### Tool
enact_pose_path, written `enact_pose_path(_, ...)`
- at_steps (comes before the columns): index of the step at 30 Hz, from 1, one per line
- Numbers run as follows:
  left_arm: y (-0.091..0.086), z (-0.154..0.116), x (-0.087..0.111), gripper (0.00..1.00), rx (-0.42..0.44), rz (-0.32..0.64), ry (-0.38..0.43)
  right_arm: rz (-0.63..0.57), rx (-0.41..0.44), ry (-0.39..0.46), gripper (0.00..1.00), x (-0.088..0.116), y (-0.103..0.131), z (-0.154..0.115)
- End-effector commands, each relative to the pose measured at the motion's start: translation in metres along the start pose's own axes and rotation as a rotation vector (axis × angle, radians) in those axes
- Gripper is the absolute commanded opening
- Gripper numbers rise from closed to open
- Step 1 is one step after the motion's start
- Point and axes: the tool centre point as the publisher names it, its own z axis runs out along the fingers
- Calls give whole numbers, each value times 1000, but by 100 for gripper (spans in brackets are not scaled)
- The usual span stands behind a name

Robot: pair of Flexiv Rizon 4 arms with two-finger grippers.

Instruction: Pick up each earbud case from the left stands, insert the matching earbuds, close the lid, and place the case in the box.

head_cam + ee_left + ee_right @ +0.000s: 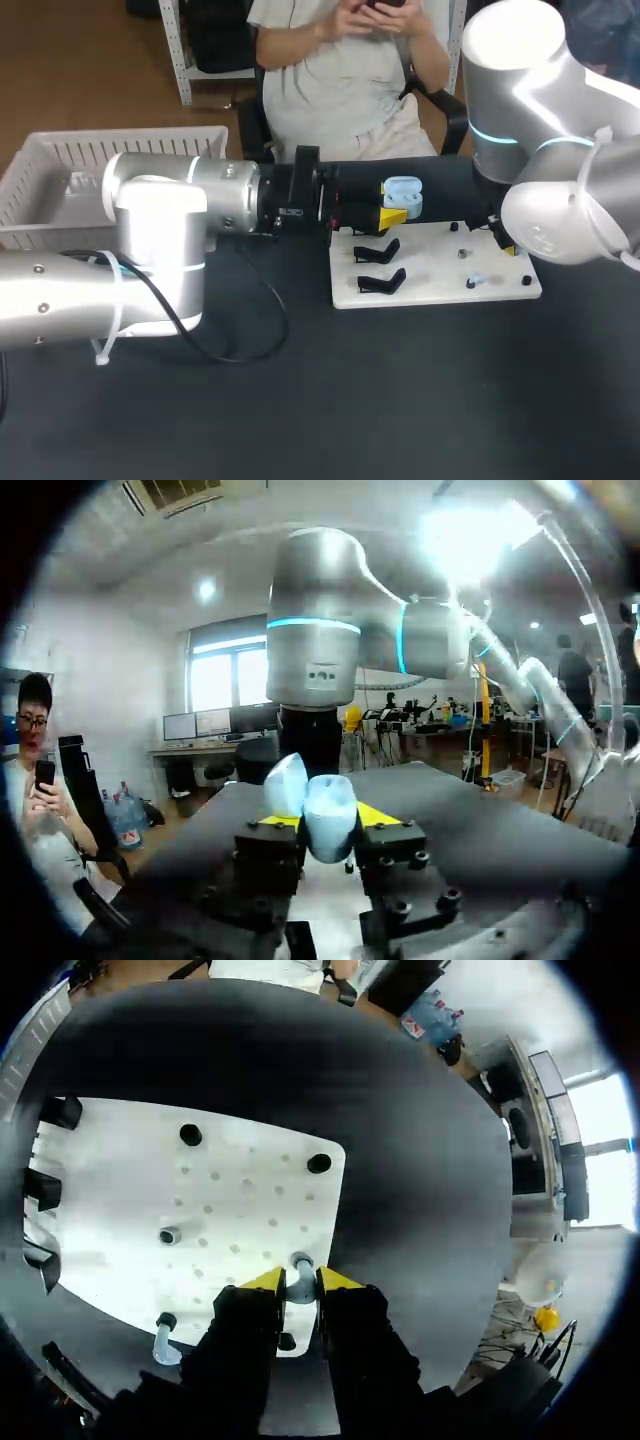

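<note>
My left gripper is shut on a light blue earbud case with its lid open, and holds it above the far edge of the white board. The case also shows in the head view, beside a yellow fingertip. My right gripper points down at the board's right end, its yellow tips pressed on both sides of a light blue earbud that sits on the board. A second earbud lies beside my right gripper, near the board's edge.
Three empty black stands are on the board's left part. Small black pegs and a grey one stick up ahead of my right gripper. A white basket stands at the far left.
</note>
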Motion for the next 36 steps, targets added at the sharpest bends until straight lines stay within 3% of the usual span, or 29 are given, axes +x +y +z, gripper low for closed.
enact_pose_path(1,-1,1,0,0,-7,3,-2,3,9,-5,0,4,2,-3)
enact_pose_path(13,-1,1,0,0,-7,3,-2,37,31,-9,0,14,4,-40)
enact_pose_path(20,-1,1,0,0,-7,3,-2,90,0,-35,0,26,12,-90)
enact_pose_path(28,-1,1,0,0,-7,3,-2,102,-46,-8,0,41,35,-152)
enact_pose_path(36,-1,1,0,0,-7,3,-2,75,-87,23,0,37,69,-192)
